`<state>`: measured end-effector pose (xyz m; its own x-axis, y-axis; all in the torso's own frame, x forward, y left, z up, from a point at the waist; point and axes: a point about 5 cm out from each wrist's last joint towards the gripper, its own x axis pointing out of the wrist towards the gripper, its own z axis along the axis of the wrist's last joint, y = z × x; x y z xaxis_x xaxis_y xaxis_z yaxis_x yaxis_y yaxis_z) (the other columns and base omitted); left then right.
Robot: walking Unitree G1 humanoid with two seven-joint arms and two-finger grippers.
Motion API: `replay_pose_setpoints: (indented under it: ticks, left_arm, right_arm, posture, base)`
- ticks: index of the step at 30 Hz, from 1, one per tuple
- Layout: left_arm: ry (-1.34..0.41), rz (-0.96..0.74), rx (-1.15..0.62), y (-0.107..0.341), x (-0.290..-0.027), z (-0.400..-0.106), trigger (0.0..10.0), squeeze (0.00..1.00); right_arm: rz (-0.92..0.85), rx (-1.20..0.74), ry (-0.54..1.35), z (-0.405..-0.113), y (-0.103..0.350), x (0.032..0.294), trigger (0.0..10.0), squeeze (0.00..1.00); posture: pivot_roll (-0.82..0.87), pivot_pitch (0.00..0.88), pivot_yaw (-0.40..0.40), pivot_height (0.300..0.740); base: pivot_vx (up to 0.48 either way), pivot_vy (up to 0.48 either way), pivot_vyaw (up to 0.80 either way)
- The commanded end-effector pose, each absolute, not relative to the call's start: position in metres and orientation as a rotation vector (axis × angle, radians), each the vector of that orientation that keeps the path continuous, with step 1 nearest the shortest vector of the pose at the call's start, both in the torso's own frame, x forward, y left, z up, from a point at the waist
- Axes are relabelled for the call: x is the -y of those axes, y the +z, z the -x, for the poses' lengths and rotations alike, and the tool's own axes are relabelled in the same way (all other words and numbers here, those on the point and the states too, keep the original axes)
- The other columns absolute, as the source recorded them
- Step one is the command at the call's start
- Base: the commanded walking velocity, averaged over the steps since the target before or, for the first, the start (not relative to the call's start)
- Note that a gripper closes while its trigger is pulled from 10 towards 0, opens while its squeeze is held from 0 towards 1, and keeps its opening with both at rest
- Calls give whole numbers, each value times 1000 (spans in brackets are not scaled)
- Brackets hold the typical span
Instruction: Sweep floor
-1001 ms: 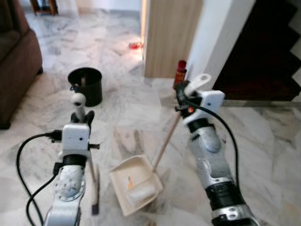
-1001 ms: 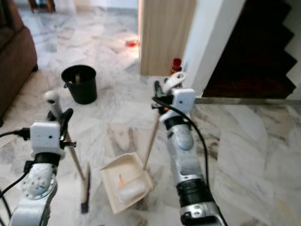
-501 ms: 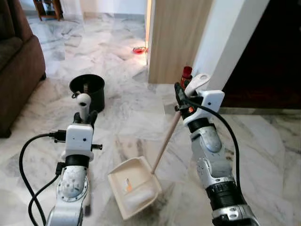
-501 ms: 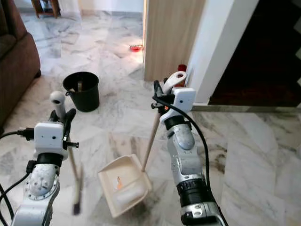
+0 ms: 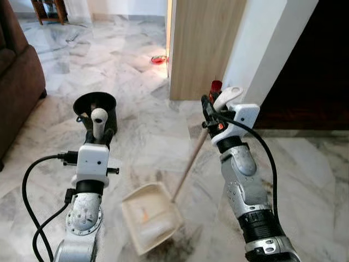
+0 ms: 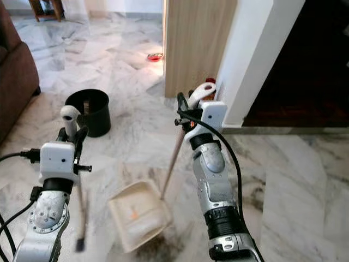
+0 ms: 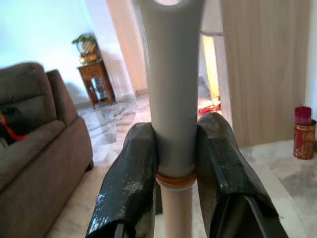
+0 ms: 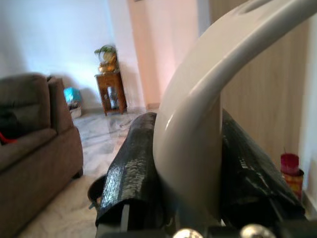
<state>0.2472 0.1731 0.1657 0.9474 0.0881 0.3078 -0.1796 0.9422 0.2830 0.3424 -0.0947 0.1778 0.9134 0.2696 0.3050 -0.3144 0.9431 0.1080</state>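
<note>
open marble floor [image 5: 147, 136] ahead | black bucket [image 5: 95, 109] front-left | sofa [image 5: 16, 82] far left | wooden panel [image 5: 204, 46] ahead-right

I am standing in a home's living area: a polished grey-veined marble floor [image 5: 136, 60] runs past a brown upholstered sofa [image 7: 34, 148] and a small dark wooden side table [image 7: 95, 82] carrying an ornament (too blurred to identify), beside a light wood-panelled wall [image 5: 204, 43].

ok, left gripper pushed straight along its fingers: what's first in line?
Likely the far wall, well beyond the left gripper, which is clamped on the broom handle. Depth unclear; it would pass over the black bucket.
</note>
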Motion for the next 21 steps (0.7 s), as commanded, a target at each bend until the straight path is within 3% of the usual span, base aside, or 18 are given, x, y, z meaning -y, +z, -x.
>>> replay_pose_setpoints:
  ticks: [1,18,21]
  left_arm:
    - [140,-346,355,176,-172,-245,10000,0]
    - [133,-347,353,175,-168,-244,10000,0]
    - [132,-346,354,175,-168,-244,10000,0]
  right_arm:
    - [-204,352,327,-342,193,87,10000,0]
    - [-204,351,362,-340,194,80,10000,0]
    - [-202,355,364,-340,195,80,10000,0]
  posture:
    - [60,96,-37,740]
    - [61,100,-41,740]
    - [60,101,-41,740]
  base:
    - [398,0,0]
    - [399,0,0]
    - [400,0,733]
